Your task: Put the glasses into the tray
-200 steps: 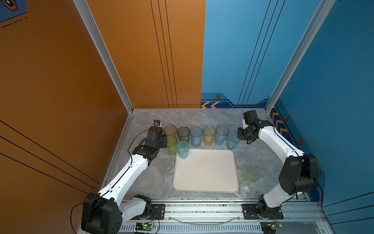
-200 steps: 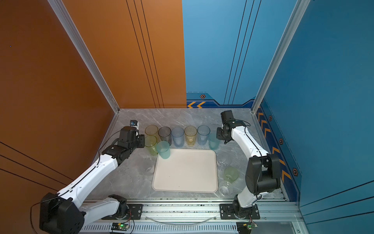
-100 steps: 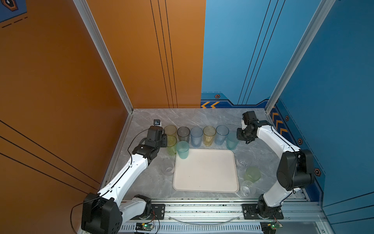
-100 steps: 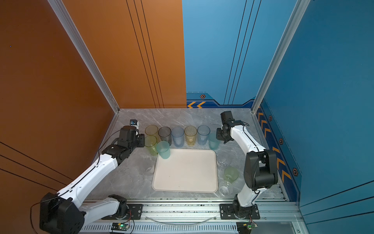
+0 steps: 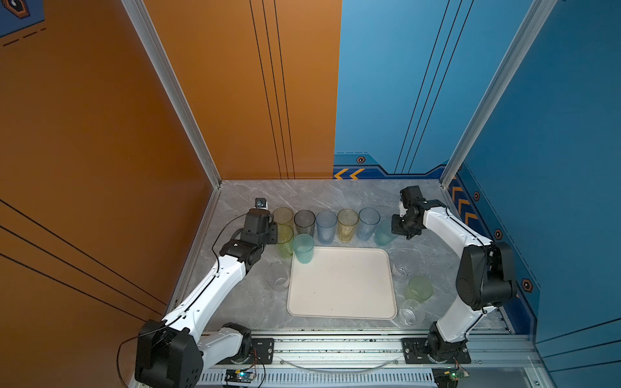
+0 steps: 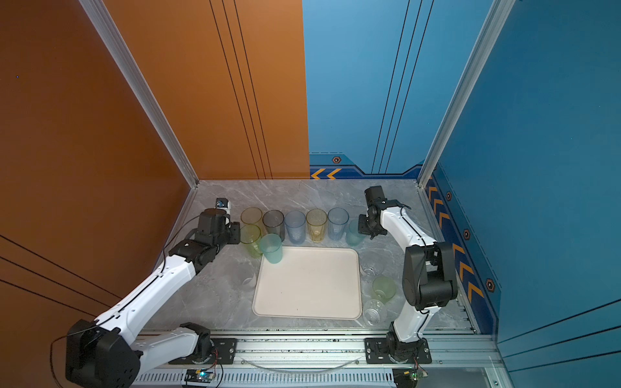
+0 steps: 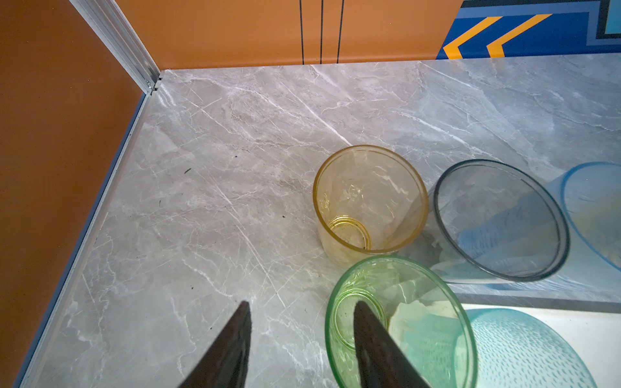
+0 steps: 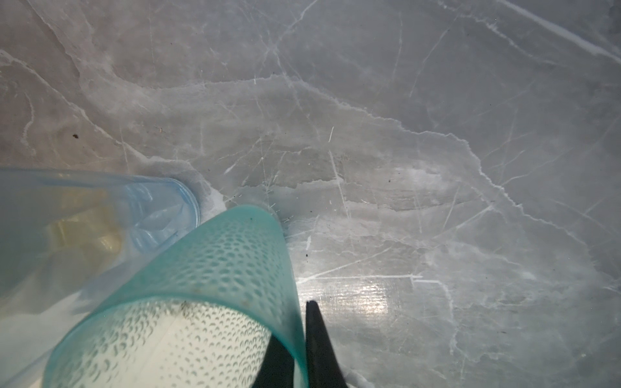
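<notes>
Pinching the wall of a teal glass [image 8: 215,268], the right gripper [image 8: 297,331] has its fingers pressed together, one inside the rim and one outside. This teal glass stands just beyond the far right corner of the tray [image 5: 339,285], close against a blue glass [image 8: 100,215]. The right arm rises from the rail on the tray's near side and folds at a high elbow to the tray's right. Its white forearm runs out past the far right corner, with the wrist bent downward.

The left gripper [image 7: 302,304] is spread. Both fingers hang over the marble table [image 7: 218,201], short of a green glass and higher than its rim, with no wall between them. The green glass stands just off the tray's far left corner. The left arm stretches low and diagonally toward that corner from the tray's near left.

A second teal glass [image 5: 303,248] sits at the far left corner, seemingly just inside the rim. The blue glass ends a row along the tray's far edge, after a yellow glass [image 5: 283,216], a grey glass [image 5: 304,221], a second blue glass [image 5: 326,225] and a second yellow glass [image 5: 347,224]. Right of the tray stand a clear glass [image 5: 403,265], a pale green glass [image 5: 418,289] and a second clear glass [image 5: 410,311]. A third clear glass [image 5: 280,280] stands to its left.
</notes>
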You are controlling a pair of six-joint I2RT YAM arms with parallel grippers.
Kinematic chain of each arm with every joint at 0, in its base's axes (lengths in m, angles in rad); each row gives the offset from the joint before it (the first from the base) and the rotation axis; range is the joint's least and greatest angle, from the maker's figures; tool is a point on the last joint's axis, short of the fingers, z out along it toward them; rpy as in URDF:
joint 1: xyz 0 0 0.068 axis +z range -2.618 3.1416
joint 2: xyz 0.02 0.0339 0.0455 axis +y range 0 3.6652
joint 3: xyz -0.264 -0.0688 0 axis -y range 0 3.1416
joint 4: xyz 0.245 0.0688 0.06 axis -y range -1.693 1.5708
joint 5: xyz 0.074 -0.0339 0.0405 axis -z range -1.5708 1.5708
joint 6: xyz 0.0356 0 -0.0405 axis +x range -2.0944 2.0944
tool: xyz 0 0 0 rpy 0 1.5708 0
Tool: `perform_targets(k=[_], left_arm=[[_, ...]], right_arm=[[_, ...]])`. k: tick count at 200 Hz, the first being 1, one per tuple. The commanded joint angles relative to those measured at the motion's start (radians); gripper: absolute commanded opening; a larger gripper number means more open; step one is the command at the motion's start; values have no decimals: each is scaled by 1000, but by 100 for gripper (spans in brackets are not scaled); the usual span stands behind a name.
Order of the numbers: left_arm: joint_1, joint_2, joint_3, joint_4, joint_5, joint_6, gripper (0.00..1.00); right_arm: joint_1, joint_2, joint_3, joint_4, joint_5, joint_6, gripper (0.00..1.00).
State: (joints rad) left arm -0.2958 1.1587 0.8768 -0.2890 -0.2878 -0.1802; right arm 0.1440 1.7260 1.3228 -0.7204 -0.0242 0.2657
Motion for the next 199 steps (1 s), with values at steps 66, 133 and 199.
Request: perform_targets(k=[66,133,199], left_arm=[[-14,-4,23,-16,-24,12,50],[-31,6,30,-15,-40,-4,50],[-57,9,47,-13,-35,-4,50]], right_arm=[[-35,-239,-31,-25,87,-27,0],[155,-433,53,-159,99,-74,0],[461,-286,151,-214,125,-103,0]])
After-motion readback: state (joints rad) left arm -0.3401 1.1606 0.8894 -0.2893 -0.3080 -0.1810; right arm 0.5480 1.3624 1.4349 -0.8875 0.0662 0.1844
